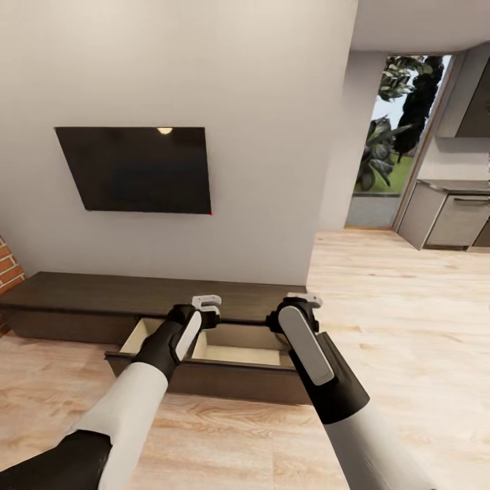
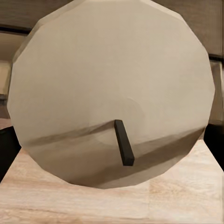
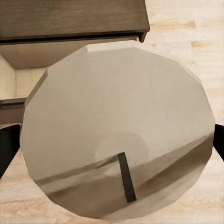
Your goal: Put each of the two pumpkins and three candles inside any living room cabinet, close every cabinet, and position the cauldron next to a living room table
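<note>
A candle (image 2: 112, 88) sits pinched in the left hand (image 1: 206, 304), and a second candle (image 3: 119, 135) is pinched in the right hand (image 1: 304, 301), wick ends toward the wrist cameras. Both hang over the rear edge of the open drawer (image 1: 238, 354) of the cabinet (image 1: 82, 292). The drawer's pale bottom lies straight below them, nearly equally close to each.

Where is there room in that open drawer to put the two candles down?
The drawer shows bare beige floor between its front panel and the cabinet. Above it, the left pincer and right pincer each grip a candle, crowding the opening.
</note>
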